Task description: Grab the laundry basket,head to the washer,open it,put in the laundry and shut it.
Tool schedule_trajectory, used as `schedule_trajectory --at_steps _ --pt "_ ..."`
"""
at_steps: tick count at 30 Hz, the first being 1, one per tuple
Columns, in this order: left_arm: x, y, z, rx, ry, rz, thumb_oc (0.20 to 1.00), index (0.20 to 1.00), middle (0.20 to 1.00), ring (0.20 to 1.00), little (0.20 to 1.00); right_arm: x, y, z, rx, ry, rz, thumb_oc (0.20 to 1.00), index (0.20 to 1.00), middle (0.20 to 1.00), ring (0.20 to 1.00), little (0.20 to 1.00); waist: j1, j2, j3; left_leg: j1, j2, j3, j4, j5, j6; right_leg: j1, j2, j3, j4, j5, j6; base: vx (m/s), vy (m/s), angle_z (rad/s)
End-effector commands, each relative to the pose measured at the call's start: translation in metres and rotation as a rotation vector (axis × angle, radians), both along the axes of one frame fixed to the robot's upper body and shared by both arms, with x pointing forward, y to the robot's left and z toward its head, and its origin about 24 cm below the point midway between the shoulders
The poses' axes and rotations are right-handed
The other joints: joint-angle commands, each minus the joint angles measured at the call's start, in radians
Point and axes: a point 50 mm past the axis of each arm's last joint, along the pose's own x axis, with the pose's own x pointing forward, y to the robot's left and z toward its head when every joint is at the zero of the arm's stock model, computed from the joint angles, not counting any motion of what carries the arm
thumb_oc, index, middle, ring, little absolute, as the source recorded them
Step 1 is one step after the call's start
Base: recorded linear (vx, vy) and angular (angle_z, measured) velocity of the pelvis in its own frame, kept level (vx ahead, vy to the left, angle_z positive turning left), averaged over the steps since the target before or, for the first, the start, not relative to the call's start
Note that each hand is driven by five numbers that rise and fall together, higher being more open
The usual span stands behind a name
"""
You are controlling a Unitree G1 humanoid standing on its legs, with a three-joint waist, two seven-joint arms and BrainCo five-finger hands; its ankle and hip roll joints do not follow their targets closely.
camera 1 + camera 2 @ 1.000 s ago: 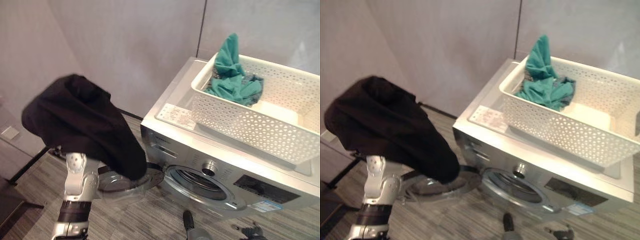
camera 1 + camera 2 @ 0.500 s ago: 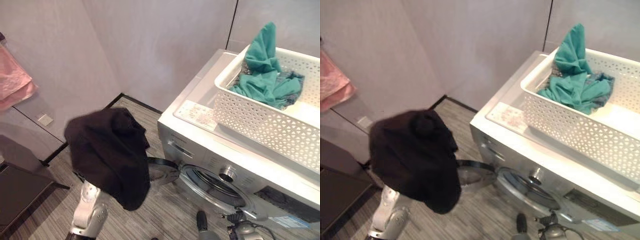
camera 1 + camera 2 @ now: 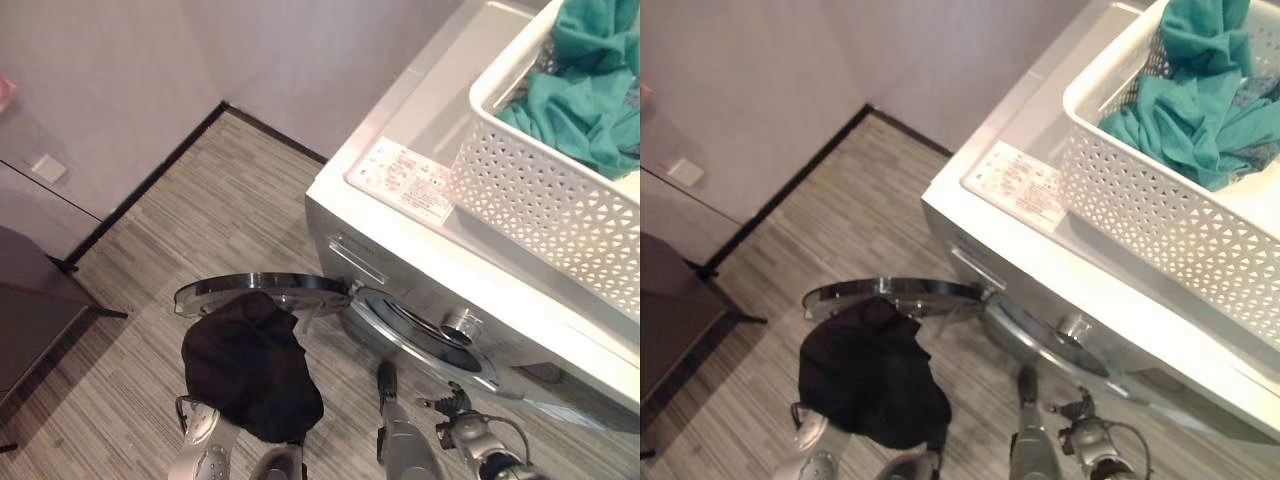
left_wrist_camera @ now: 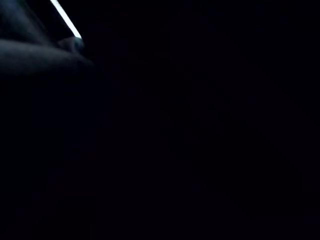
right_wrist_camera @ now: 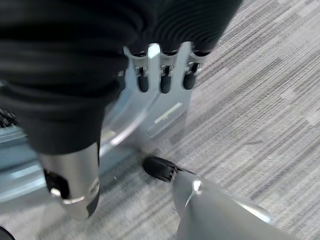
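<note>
A black garment (image 3: 250,368) hangs draped over my left hand, low in front of the washer (image 3: 420,250); the hand itself is hidden beneath it on the end of my left arm (image 3: 203,455). The round washer door (image 3: 262,291) stands swung open to the left, just beyond the garment. The drum opening (image 3: 420,335) lies to its right. On the washer's top sits the white perforated laundry basket (image 3: 540,200) with teal clothes (image 3: 585,105) in it. My right hand (image 5: 165,75) hangs empty above the floor near the washer's front, fingers relaxed.
Grey striped flooring (image 3: 200,230) spreads left of the washer up to a plain wall with a dark skirting line (image 3: 150,185). A dark low piece of furniture (image 3: 35,320) stands at the far left.
The view has tilted downward. My left arm has come down with the black garment, from chest height to just before the open door.
</note>
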Motion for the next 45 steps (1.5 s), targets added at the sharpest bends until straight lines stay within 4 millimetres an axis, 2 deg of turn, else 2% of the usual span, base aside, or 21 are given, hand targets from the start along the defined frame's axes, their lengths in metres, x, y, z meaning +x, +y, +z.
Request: schedule_trajectory --at_steps 1,5,6,8,9,14,15,20,21,26,27,30,31,34,35,37,38,39,41,42,45 --pt "0.009 0.003 0.02 0.018 -0.111 0.002 0.2 0.2 0.2 0.2 0.2 -0.032 -0.005 -0.017 0.047 0.099 -0.143 1.0 1.0 1.0 1.0 1.0 -0.004 -0.049 0.004 -0.04 0.039 0.059 0.054 -0.016 0.014 0.059 -0.126 0.027 0.026 -0.127 0.094 -0.04 -0.013 0.09" --pt "0.016 -0.003 0.019 0.01 -0.107 -0.023 0.2 0.2 0.2 0.2 0.2 -0.087 -0.017 -0.036 0.076 0.258 -0.271 1.0 1.0 1.0 1.0 1.0 -0.03 -0.067 0.015 -0.073 0.034 0.058 0.077 -0.027 0.016 0.034 -0.13 0.03 0.027 -0.119 0.096 -0.02 -0.004 0.01" --pt "0.019 -0.005 0.019 0.013 -0.109 -0.03 0.2 0.2 0.2 0.2 0.2 -0.097 -0.018 -0.038 0.077 0.285 -0.286 1.0 1.0 1.0 1.0 1.0 -0.036 -0.073 0.02 -0.084 0.032 0.061 0.086 -0.031 0.016 0.023 -0.13 0.033 0.027 -0.116 0.098 0.0 0.0 0.0" --pt "0.022 -0.007 0.021 0.01 -0.113 -0.038 0.2 0.2 0.2 0.2 0.2 -0.104 -0.019 -0.04 0.074 0.308 -0.296 1.0 1.0 1.0 1.0 1.0 -0.041 -0.08 0.025 -0.098 0.03 0.065 0.101 -0.039 0.018 0.01 -0.13 0.04 0.027 -0.112 0.1 -0.07 0.017 -0.01" --pt "0.03 -0.015 0.023 -0.002 -0.121 -0.054 0.2 0.2 0.2 0.2 0.2 -0.12 -0.017 -0.044 0.077 0.364 -0.29 1.0 1.0 1.0 1.0 1.0 -0.057 -0.097 0.04 -0.129 0.021 0.072 0.143 -0.058 0.023 -0.014 -0.134 0.057 0.026 -0.1 0.104 -0.13 0.033 -0.02" --pt "0.049 -0.027 0.034 0.028 -0.168 -0.09 0.2 0.2 0.2 0.2 0.2 -0.129 -0.01 -0.048 0.068 0.431 -0.216 1.0 1.0 1.0 1.0 1.0 -0.09 -0.146 0.068 -0.232 -0.012 0.1 0.296 -0.13 0.04 -0.097 -0.136 0.116 0.032 -0.068 0.117 -0.12 0.041 -0.26" --pt "0.049 -0.027 0.034 0.028 -0.169 -0.09 0.2 0.2 0.2 0.2 0.2 -0.129 -0.01 -0.048 0.068 0.431 -0.216 1.0 1.0 1.0 1.0 1.0 -0.089 -0.146 0.067 -0.237 -0.012 0.101 0.302 -0.133 0.04 -0.1 -0.136 0.117 0.033 -0.068 0.117 -0.1 0.041 -0.26" --pt "0.064 -0.03 0.035 0.083 -0.162 -0.102 0.2 0.2 0.2 0.2 0.2 -0.12 -0.006 -0.047 0.076 0.411 -0.163 1.0 1.0 1.0 1.0 1.0 -0.125 -0.189 0.095 -0.366 -0.013 0.128 0.554 -0.26 0.087 -0.205 -0.132 0.177 0.109 -0.053 0.128 -0.13 0.038 -0.28" --pt "0.064 -0.03 0.035 0.083 -0.163 -0.102 0.2 0.2 0.2 0.2 0.2 -0.12 -0.006 -0.047 0.076 0.411 -0.163 1.0 1.0 1.0 1.0 1.0 -0.125 -0.188 0.095 -0.367 -0.013 0.128 0.556 -0.261 0.087 -0.206 -0.131 0.178 0.109 -0.053 0.128 -0.11 0.05 -0.34" --pt "0.074 -0.026 0.029 0.099 -0.125 -0.05 0.2 0.2 0.2 0.2 0.2 -0.096 0.0 -0.043 0.091 0.339 -0.111 1.0 1.0 1.0 1.0 1.0 -0.146 -0.217 0.119 -0.421 -0.021 0.158 0.693 -0.344 0.132 -0.291 -0.115 0.218 0.173 -0.039 0.138 -0.07 0.077 -0.27" --pt "0.078 -0.028 0.033 0.086 -0.135 -0.041 0.2 0.2 0.2 0.2 0.2 -0.085 0.001 -0.04 0.082 0.309 -0.091 1.0 1.0 1.0 1.0 1.0 -0.137 -0.203 0.128 -0.438 -0.011 0.149 0.743 -0.401 0.143 -0.31 -0.096 0.212 0.202 -0.061 0.144 -0.02 0.064 -0.4" --pt "0.085 -0.039 0.043 0.038 -0.166 -0.045 0.2 0.2 0.2 0.2 0.2 -0.068 0.0 -0.034 0.082 0.258 -0.096 1.0 1.0 1.0 1.0 1.0 -0.141 -0.203 0.146 -0.493 -0.025 0.142 0.795 -0.42 0.151 -0.359 -0.101 0.21 0.234 -0.061 0.143 -0.06 0.013 -0.21" --pt "0.085 -0.039 0.043 0.038 -0.166 -0.045 0.2 0.2 0.2 0.2 0.2 -0.068 0.0 -0.034 0.082 0.258 -0.096 1.0 1.0 1.0 1.0 1.0 -0.141 -0.202 0.145 -0.495 -0.025 0.141 0.796 -0.42 0.151 -0.361 -0.101 0.21 0.235 -0.061 0.143 -0.05 0.006 -0.03" --pt "0.093 -0.056 0.053 0.019 -0.19 -0.076 0.2 0.2 0.2 0.2 0.2 -0.043 -0.002 -0.024 0.095 0.162 -0.147 1.0 1.0 1.0 1.0 1.0 -0.143 -0.201 0.156 -0.542 -0.036 0.133 0.825 -0.429 0.152 -0.408 -0.105 0.205 0.253 -0.058 0.143 -0.06 -0.021 0.08" --pt "0.1 -0.066 0.063 0.012 -0.218 -0.095 0.2 0.2 0.2 0.2 0.2 -0.023 -0.002 -0.015 0.099 0.084 -0.151 1.0 1.0 1.0 1.0 1.0 -0.146 -0.2 0.161 -0.571 -0.038 0.131 0.834 -0.43 0.149 -0.44 -0.105 0.202 0.264 -0.059 0.141 -0.07 -0.039 0.06" --pt "0.11 -0.073 0.078 0.014 -0.255 -0.095 0.2 0.2 0.2 0.2 0.2 -0.001 0.001 -0.003 0.088 0.002 -0.122 1.0 1.0 1.0 1.0 1.0 -0.153 -0.204 0.165 -0.601 -0.036 0.128 0.842 -0.429 0.144 -0.477 -0.103 0.201 0.279 -0.06 0.139 -0.04 -0.036 0.06" --pt "0.11 -0.073 0.078 0.014 -0.256 -0.095 0.2 0.2 0.2 0.2 0.2 0.0 0.001 -0.003 0.088 0.001 -0.122 1.0 1.0 1.0 1.0 1.0 -0.153 -0.203 0.165 -0.603 -0.036 0.127 0.843 -0.429 0.144 -0.478 -0.103 0.201 0.279 -0.06 0.139 -0.01 -0.047 0.15" --pt "0.119 -0.078 0.093 0.023 -0.293 -0.091 0.2 0.2 0.2 0.2 0.2 0.016 0.006 0.007 0.088 -0.062 -0.085 1.0 1.0 1.0 1.0 1.0 -0.162 -0.206 0.163 -0.62 -0.034 0.123 0.835 -0.426 0.14 -0.508 -0.099 0.201 0.288 -0.062 0.136 0.0 -0.061 0.11" --pt "0.129 -0.084 0.11 0.034 -0.337 -0.087 0.2 0.2 0.2 0.2 0.2 0.034 0.01 0.019 0.082 -0.132 -0.058 1.0 1.0 1.0 1.0 1.0 -0.172 -0.207 0.159 -0.642 -0.029 0.119 0.826 -0.421 0.135 -0.543 -0.097 0.196 0.299 -0.065 0.133 0.0 -0.064 0.05" --pt "0.129 -0.084 0.11 0.034 -0.338 -0.087 0.2 0.2 0.2 0.2 0.2 0.034 0.01 0.019 0.081 -0.132 -0.058 1.0 1.0 1.0 1.0 1.0 -0.173 -0.207 0.159 -0.644 -0.029 0.118 0.827 -0.421 0.135 -0.545 -0.097 0.195 0.3 -0.065 0.133 0.01 -0.03 0.04" --pt "0.141 -0.088 0.137 0.037 -0.405 -0.065 0.2 0.2 0.2 0.2 0.2 0.055 0.019 0.037 0.071 -0.238 -0.004 1.0 1.0 1.0 1.0 1.0 -0.191 -0.206 0.153 -0.681 -0.024 0.117 0.816 -0.415 0.128 -0.599 -0.086 0.197 0.319 -0.072 0.129 0.02 -0.036 0.01"
